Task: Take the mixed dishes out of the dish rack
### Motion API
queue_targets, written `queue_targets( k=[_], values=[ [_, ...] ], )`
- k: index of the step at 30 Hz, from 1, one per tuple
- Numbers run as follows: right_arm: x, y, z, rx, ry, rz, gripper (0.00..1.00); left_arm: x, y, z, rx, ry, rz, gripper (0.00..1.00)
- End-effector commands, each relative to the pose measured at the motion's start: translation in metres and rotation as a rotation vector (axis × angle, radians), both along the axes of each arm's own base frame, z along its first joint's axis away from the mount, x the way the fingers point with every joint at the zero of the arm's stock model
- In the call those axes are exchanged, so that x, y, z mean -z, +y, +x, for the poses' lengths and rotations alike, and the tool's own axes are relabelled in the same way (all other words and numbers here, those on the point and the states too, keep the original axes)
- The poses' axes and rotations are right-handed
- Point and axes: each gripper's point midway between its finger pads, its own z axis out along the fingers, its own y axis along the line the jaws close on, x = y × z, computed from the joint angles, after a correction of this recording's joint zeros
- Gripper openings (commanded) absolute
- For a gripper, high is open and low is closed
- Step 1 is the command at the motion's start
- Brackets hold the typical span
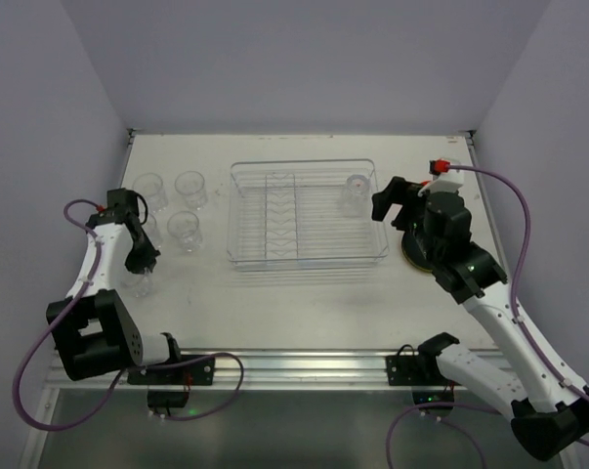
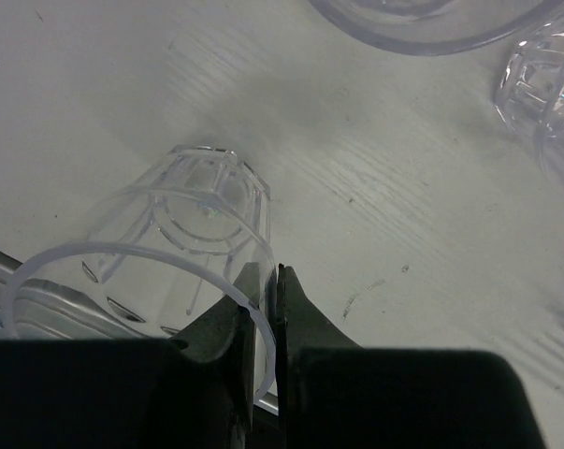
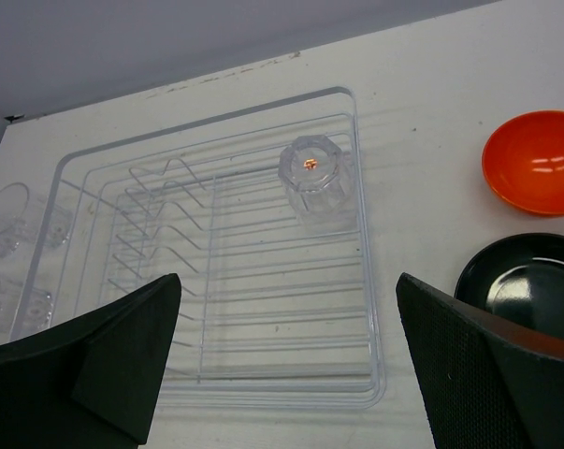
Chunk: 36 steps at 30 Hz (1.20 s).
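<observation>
The clear dish rack [image 1: 304, 262] sits mid-table and holds one upside-down clear cup [image 1: 354, 192], also seen in the right wrist view [image 3: 312, 178] at the rack's [image 3: 207, 117] far right corner. My left gripper [image 1: 143, 262] is shut on the wall of another clear cup [image 2: 188, 224], one finger inside the rim, low over the table at the left. Four clear cups [image 1: 185, 231] stand left of the rack. My right gripper [image 3: 291, 318] is open and empty above the rack's right side. An orange bowl [image 3: 534, 161] and a black-backed plate [image 3: 529, 285] lie right of the rack.
The right arm [image 1: 450, 244] covers the plate stack in the top view; only an amber edge [image 1: 414, 262] shows. More clear cups [image 2: 543, 103] stand close beyond the held cup. A metal rail [image 1: 274, 366] runs along the table's near edge.
</observation>
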Motion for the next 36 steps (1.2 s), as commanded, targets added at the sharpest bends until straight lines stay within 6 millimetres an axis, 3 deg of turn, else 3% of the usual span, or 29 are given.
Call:
queue_targets(
  k=[1, 5, 13, 16, 23, 27, 28, 29, 34, 36],
  values=[
    [-0.013, -0.002, 0.001, 0.006, -0.061, 0.009, 0.99, -0.006, 0.007, 0.019, 0.034, -0.055, -0.007, 0.00],
    [-0.013, 0.000, 0.001, -0.005, -0.063, 0.010, 0.99, 0.010, 0.001, 0.021, 0.057, -0.005, -0.062, 0.04],
    [-0.013, 0.003, 0.001, -0.023, -0.066, 0.017, 0.99, 0.019, 0.000, 0.024, 0.066, 0.022, -0.081, 0.14],
    [-0.014, 0.004, 0.000, -0.026, -0.073, 0.019, 0.99, 0.017, 0.001, 0.024, 0.063, 0.016, -0.073, 0.28],
    [-0.013, 0.007, 0.000, -0.044, -0.072, 0.019, 0.99, 0.001, 0.003, 0.026, 0.055, -0.012, -0.052, 0.52],
    [-0.011, 0.011, 0.000, -0.067, -0.066, 0.013, 0.99, -0.031, 0.008, 0.027, 0.031, -0.104, -0.005, 0.71],
    [-0.012, 0.013, 0.000, -0.081, -0.072, 0.015, 0.99, -0.051, 0.009, 0.030, 0.026, -0.172, 0.017, 0.82],
    [-0.010, 0.016, 0.000, -0.097, -0.071, 0.014, 0.99, -0.061, 0.010, 0.030, 0.021, -0.202, 0.032, 1.00],
    [-0.001, 0.020, 0.002, -0.112, -0.045, 0.014, 0.99, -0.124, 0.008, 0.024, 0.050, -0.377, 0.087, 1.00],
    [0.003, 0.022, 0.003, -0.118, -0.025, 0.014, 0.99, -0.158, -0.011, 0.030, 0.134, -0.515, 0.046, 1.00]
  ],
)
